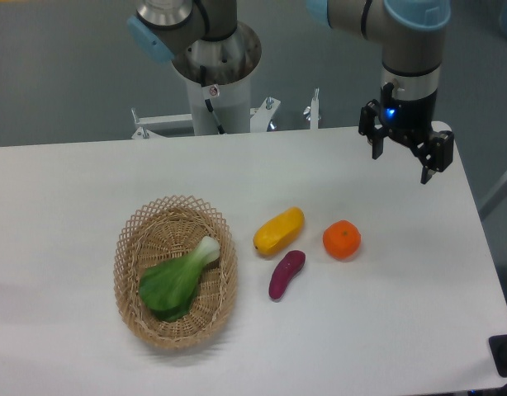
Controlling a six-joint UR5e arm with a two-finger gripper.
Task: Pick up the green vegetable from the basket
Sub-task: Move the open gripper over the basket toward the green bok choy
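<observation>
The gripper (402,158) hangs above the far right part of the table (63,190), its two fingers spread apart with nothing between them. The green vegetable (177,280) lies inside the basket (130,247), which sits on the near left part of the table, so the target is well apart from the gripper, toward the left and nearer the camera. The vegetable's long axis runs diagonally: the pale stem end points up and to the right, toward the basket's far right rim, and the broad leaves spread down and to the left. In my judgement the coming move turns on crossing that diagonal gap and meeting the vegetable across its narrower width; whether the fingers are now turned to suit that axis cannot be told from this view. Count: one arm, one gripper, one basket, one green vegetable in it. Outside the basket, to its right, lie one yellow vegetable (278,230), one purple vegetable (286,274) just beside it, and one orange (342,239). The pick-up has not yet begun.
</observation>
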